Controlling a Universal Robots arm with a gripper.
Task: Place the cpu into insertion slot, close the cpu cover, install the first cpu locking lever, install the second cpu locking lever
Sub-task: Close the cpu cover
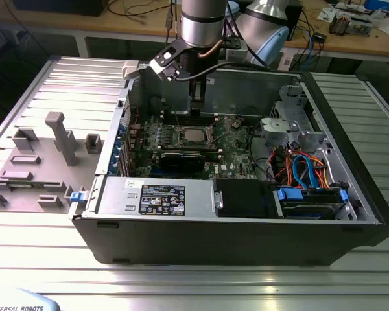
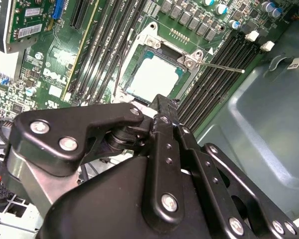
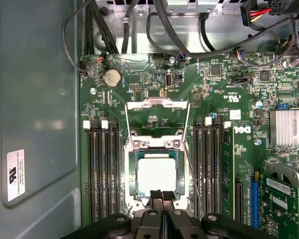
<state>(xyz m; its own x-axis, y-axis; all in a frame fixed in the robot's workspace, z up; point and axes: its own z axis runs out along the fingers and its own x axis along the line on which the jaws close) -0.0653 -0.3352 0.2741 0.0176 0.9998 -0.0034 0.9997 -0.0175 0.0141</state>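
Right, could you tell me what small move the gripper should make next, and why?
Probably lift clear and shift toward the thin, silvery, windowed metal cpu cover, ready to swing it down. The small square silver-topped cpu already lies in the silver-rimmed square insertion slot, the cover stands flipped open beyond it, and the shut gripper hovers at the chip's edge opposite the cover.

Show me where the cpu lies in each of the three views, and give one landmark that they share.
Exterior view: the cpu sits inside the open case, under the end effector.
Second wrist view: pale square just beyond the end effector.
First wrist view: pale square between the memory slot banks.
Shared landmark: the end effector's tip, beside one cpu edge.
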